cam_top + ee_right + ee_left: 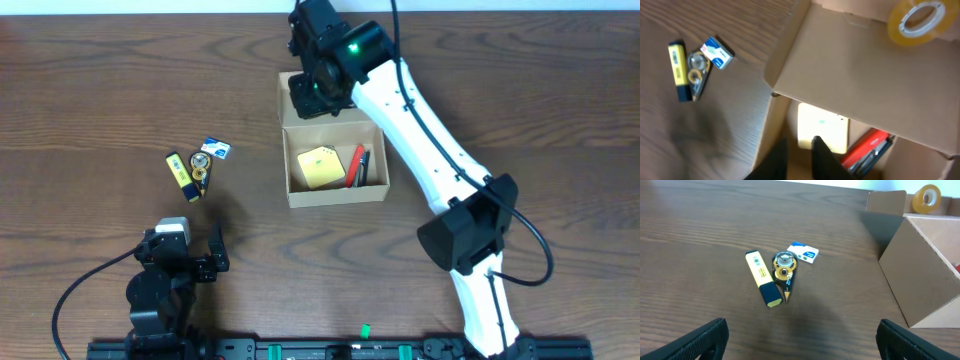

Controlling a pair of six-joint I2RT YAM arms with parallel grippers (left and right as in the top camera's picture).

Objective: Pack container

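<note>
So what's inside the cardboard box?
In the tan cardboard box: a yellow sticky-note pad, a red pen, a dark pen. The white right arm covers its far corner.

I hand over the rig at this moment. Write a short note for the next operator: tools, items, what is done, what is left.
Left tool: wide open, empty, above the table near the loose items.
Right tool: slightly open, empty, over the cardboard box, flap lid open.
Done: yellow sticky notes, red pen and black pen lie inside.
Left: yellow highlighter, correction tape roller and small blue-white packet on the table left of the box; tape roll by the lid's far edge; then close the lid.
</note>
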